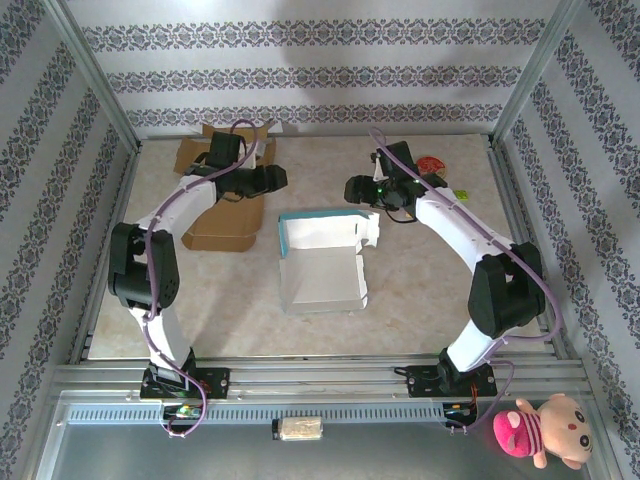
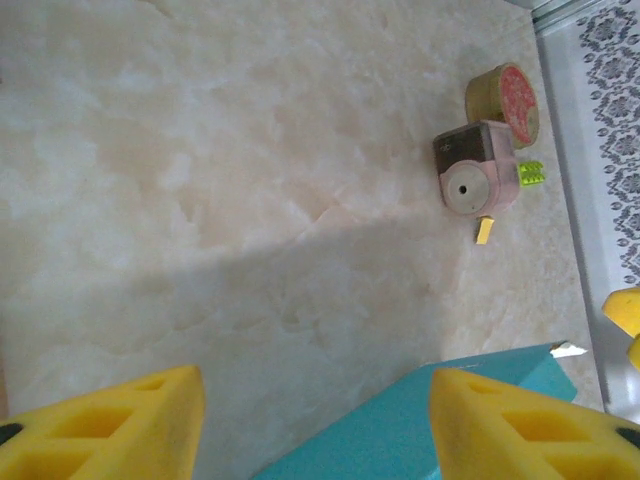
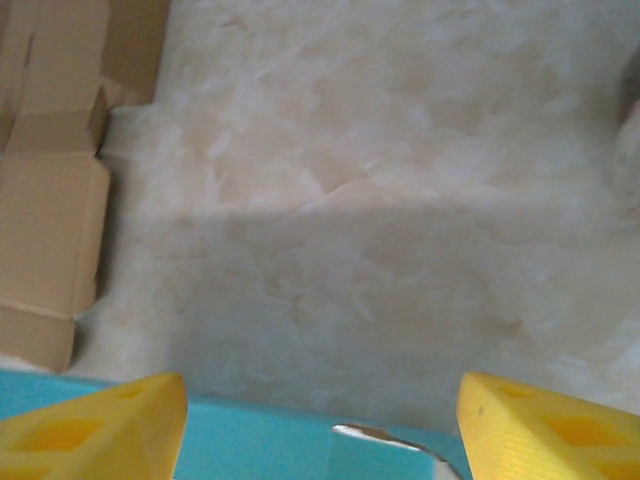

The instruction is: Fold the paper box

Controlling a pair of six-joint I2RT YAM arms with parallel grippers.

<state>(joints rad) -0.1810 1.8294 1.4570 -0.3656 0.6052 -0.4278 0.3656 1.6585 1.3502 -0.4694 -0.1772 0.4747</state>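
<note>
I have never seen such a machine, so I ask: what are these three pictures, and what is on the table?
These are two robot arms fixed at the table's near edge. The wide picture comes from a camera above and behind them. The other two come from a camera on each wrist; the yellow blocks there are the fingers. The left tool and right tool are open and hold nothing. In the middle lies a paper box, teal outside, white inside, partly folded. Brown cardboard lies beside the left arm.
</note>
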